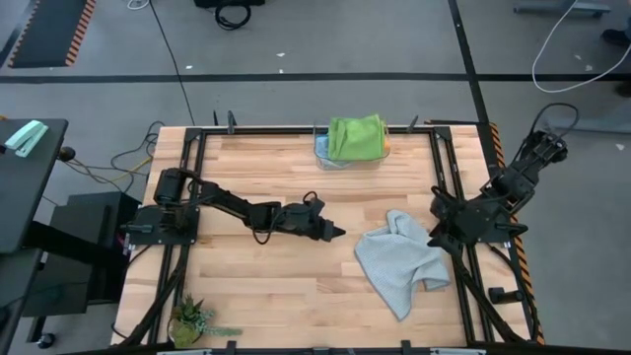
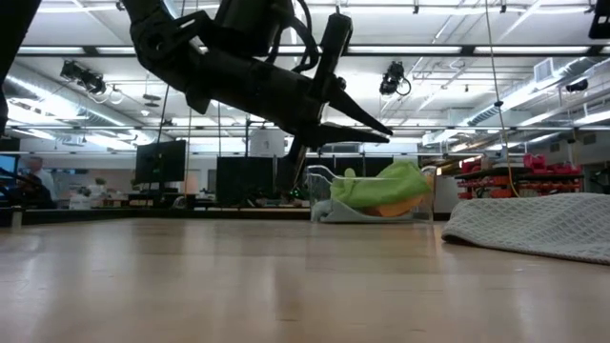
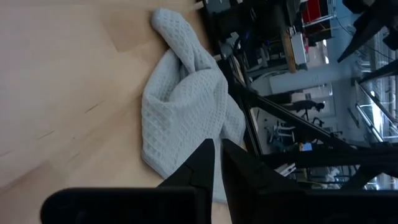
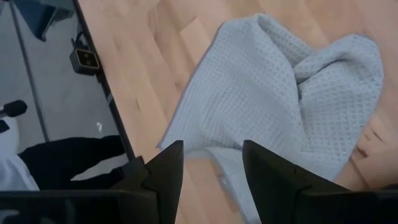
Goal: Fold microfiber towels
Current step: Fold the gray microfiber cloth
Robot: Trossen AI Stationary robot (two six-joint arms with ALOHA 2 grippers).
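Observation:
A light grey microfiber towel (image 1: 399,264) (image 3: 180,106) (image 4: 273,81) lies crumpled on the wooden table at the right, its underside resting on the boards. My left gripper (image 1: 340,233) (image 3: 217,152) hangs above the table just left of it, pointing toward it. Its fingers are shut to a narrow slit and hold nothing. My right gripper (image 4: 211,155) (image 1: 439,240) stands open above the towel's right edge, clear of it. A green towel (image 1: 355,136) (image 2: 391,181) lies on top of an orange one (image 2: 391,205) in a clear bin (image 2: 324,191) at the far edge.
Black frame rails (image 1: 449,187) run along the table's sides, close to the grey towel on the right. A small potted plant (image 1: 189,320) stands at the near left corner. Bare wood lies between the left gripper and the near edge.

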